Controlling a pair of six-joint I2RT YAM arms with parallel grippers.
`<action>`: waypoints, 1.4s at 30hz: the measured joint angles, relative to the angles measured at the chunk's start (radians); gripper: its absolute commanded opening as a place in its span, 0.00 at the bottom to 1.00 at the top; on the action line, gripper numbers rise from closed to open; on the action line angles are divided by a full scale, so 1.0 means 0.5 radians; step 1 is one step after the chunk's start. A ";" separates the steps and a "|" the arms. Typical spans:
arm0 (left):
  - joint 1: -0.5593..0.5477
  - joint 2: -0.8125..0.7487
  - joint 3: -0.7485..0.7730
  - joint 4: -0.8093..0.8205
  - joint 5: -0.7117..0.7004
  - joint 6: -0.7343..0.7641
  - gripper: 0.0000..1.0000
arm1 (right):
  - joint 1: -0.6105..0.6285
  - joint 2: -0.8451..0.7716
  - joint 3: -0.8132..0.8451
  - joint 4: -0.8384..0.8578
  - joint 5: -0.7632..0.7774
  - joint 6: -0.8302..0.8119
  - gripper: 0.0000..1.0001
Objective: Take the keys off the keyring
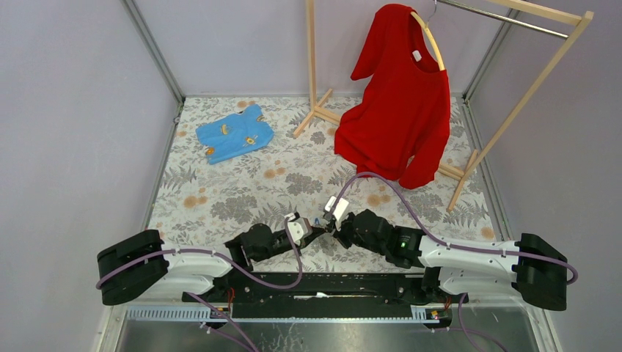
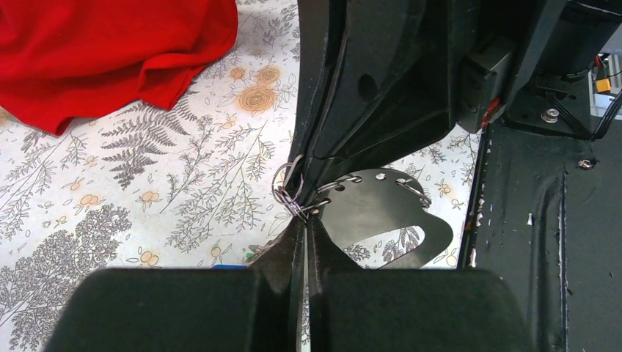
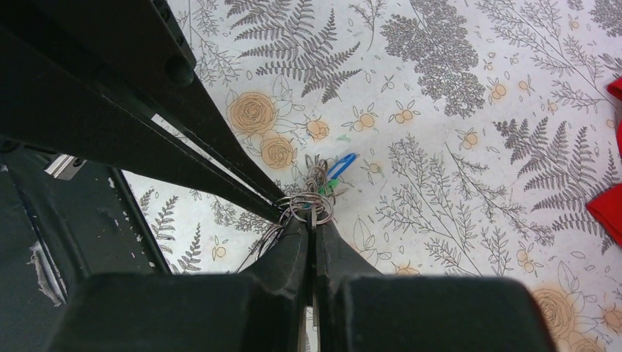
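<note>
Right wrist view is showing the right gripper (image 3: 313, 224) and left gripper (image 2: 305, 220) both clamping the keyring (image 3: 302, 204), while the keys (image 3: 335, 169) are hanging on it, none visibly freed.

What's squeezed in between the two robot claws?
The keyring, with the keys on it; the left gripper and right gripper both pinch it. Both wrist views show it.

The flower-patterned table (image 1: 220, 198) carries a small blue shirt (image 1: 235, 133), a wooden clothes rack (image 1: 312, 51) and the lower end of a red shirt (image 1: 400, 110)
</note>
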 measured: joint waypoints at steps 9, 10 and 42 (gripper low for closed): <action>-0.001 -0.004 0.006 -0.012 -0.055 -0.001 0.00 | -0.018 0.002 0.011 -0.029 0.080 0.138 0.00; -0.005 -0.012 0.006 -0.020 -0.061 0.001 0.00 | -0.027 0.005 0.013 -0.030 0.076 0.158 0.00; -0.117 -0.248 -0.022 -0.119 -0.370 0.063 0.32 | -0.187 0.019 0.034 -0.016 -0.213 0.105 0.00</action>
